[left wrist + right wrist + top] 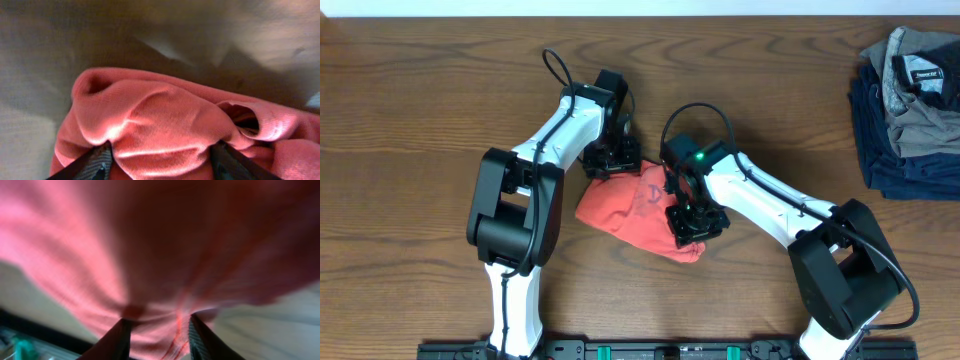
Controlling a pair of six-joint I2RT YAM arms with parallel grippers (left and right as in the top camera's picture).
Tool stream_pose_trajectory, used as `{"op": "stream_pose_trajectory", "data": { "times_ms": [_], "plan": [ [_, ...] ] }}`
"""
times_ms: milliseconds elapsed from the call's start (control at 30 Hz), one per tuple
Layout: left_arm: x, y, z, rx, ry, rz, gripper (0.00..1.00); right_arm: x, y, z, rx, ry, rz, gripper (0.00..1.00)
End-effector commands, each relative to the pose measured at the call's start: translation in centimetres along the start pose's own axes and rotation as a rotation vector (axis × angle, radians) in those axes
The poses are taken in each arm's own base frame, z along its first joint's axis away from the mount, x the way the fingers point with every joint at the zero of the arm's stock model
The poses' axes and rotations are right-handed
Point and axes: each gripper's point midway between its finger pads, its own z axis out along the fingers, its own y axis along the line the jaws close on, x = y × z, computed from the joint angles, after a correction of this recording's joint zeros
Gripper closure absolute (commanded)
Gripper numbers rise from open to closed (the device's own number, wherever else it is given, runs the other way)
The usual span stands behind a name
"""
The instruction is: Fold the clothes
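"Two grips on one T-shirt (635,212), crumpled mid-table between the arms. Will it fold?"

"Risky, I'd say. The left gripper (612,160) is spread fairly wide, clamped round a thick bunch. The right gripper (692,222) stands narrower, pinching a thick bunch. With an uneven pull, that pinch could slip."

"And the room around it?"

"Brown wood-grain table (420,100) on every side. The grey and navy pile (910,100) sits well apart, far right corner."
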Motion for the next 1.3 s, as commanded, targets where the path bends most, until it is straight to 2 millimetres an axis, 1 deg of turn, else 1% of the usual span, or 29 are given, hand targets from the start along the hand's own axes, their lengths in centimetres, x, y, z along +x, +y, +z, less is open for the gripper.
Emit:
{"op": "stream_pose_trajectory", "data": {
  "times_ms": [0,100,167,233,300,333,367,433,467,567,633,700,800,833,867,933,1000,1067,1133,1200,1267],
  "plan": [
    [1.8,2.4,2.1,-0.097,0.097,-0.023,0.37,-0.6,-2.4,0.4,0.103,-0.034,0.047,0.62],
    [2.9,3.6,1.7,-0.164,0.134,-0.078,0.37,-0.9,-2.4,1.1,0.085,-0.052,0.06,0.6],
    [3.9,4.5,1.4,-0.21,0.161,-0.175,0.37,-1.0,-2.3,1.6,0.074,-0.06,0.067,0.6],
    [5.2,4.9,1.0,-0.241,0.202,-0.306,0.36,-1.2,-2.5,2.0,0.076,-0.073,0.066,0.59],
    [6.2,4.9,0.7,-0.259,0.235,-0.424,0.35,-1.7,-3.3,2.2,0.102,-0.099,0.085,0.59],
    [6.5,4.8,0.6,-0.261,0.244,-0.466,0.34,-2.0,-4.3,2.1,0.144,-0.118,0.118,0.59],
    [6.7,4.7,0.5,-0.257,0.249,-0.5,0.34,-2.4,-6.0,1.8,0.207,-0.145,0.175,0.57],
    [6.6,4.4,0.4,-0.242,0.245,-0.536,0.33,-3.1,-8.5,1.1,0.283,-0.193,0.253,0.54],
    [6.4,4.3,0.3,-0.237,0.233,-0.546,0.33,-3.9,-9.9,0.5,0.302,-0.223,0.287,0.53],
    [6.1,4.0,-0.2,-0.227,0.204,-0.579,0.33,-5.6,-13.0,-1.2,0.291,-0.27,0.319,0.53],
    [6.0,3.8,-0.7,-0.219,0.184,-0.605,0.33,-6.2,-14.4,-2.5,0.259,-0.271,0.318,0.54],
    [5.5,3.5,-1.4,-0.199,0.151,-0.611,0.33,-6.3,-15.2,-3.8,0.23,-0.257,0.318,0.56],
    [4.7,2.9,-2.6,-0.16,0.089,-0.608,0.33,-6.1,-15.6,-5.8,0.21,-0.244,0.328,0.57],
    [4.4,2.7,-3.0,-0.145,0.068,-0.602,0.33,-6.1,-15.3,-6.7,0.19,-0.247,0.33,0.56],
    [4.1,2.4,-3.6,-0.129,0.042,-0.595,0.33,-6.4,-14.5,-7.4,0.148,-0.258,0.315,0.56],
    [3.6,2.2,-4.7,-0.111,-0.005,-0.584,0.33,-7.4,-11.5,-9.0,0.009,-0.297,0.208,0.55],
    [3.4,2.3,-5.7,-0.114,-0.044,-0.576,0.33,-8.6,-7.6,-10.9,-0.162,-0.352,0.061,0.53],
    [3.5,2.6,-6.2,-0.133,-0.062,-0.566,0.32,-9.0,-5.3,-11.7,-0.261,-0.378,-0.018,0.52],
    [4.0,3.0,-6.2,-0.155,-0.051,-0.569,0.31,-9.2,-4.6,-11.4,-0.274,-0.385,-0.041,0.52],
    [4.4,3.2,-5.9,-0.167,-0.036,-0.566,0.31,-9.5,-4.1,-10.6,-0.277,-0.385,-0.059,0.51],
    [4.8,3.5,-5.5,-0.177,-0.022,-0.57,0.3,-9.7,-3.2,-9.5,-0.296,-0.381,-0.084,0.51]
  ]
}}
